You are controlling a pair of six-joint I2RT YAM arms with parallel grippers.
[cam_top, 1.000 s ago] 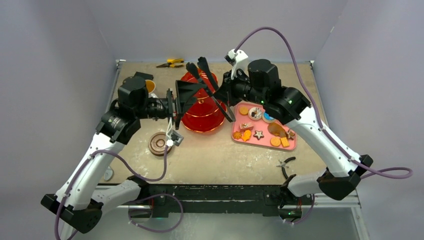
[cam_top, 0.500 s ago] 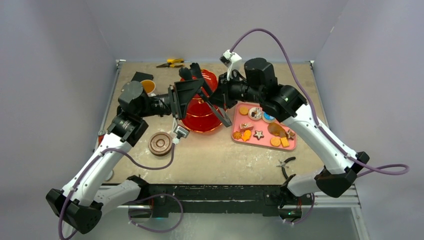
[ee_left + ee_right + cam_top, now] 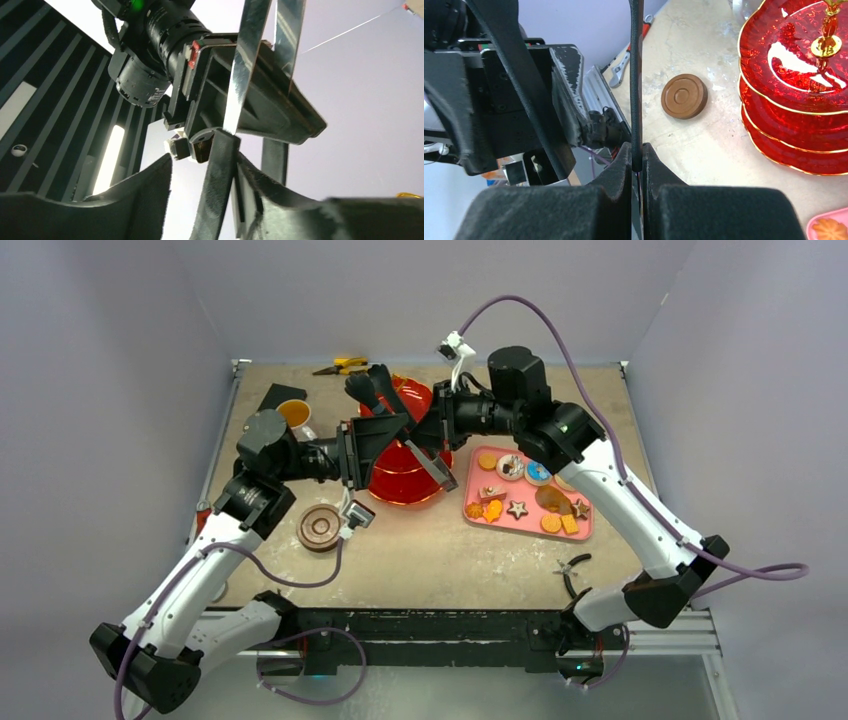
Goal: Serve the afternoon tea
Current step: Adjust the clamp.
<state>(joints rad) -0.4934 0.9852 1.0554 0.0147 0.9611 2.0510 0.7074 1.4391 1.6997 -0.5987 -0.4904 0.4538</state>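
Since the red three-tier stand sat at the back middle of the table with nothing on the tiers I could see (the pastries were all over on the pink tray to its right), I read this step as just a tool handover. The black tongs hung slantwise right above the stand. The right gripper was pinched hard onto one arm of them, and the left gripper had its jaws around the tongs but apart, not biting.

If it were me, I'd get the left one squeezed square on that arm before the right lets go, and keep the whole thing up off the stand's gold handle.

The overhead view gave the layout but hid the actual contact. The right wrist camera showed its fingers clamped on the thin edge of the tongs, plus a brown saucer sitting apart from the stand. The left wrist camera pointed up at the ceiling and showed a gap of daylight between one finger and the tongs.
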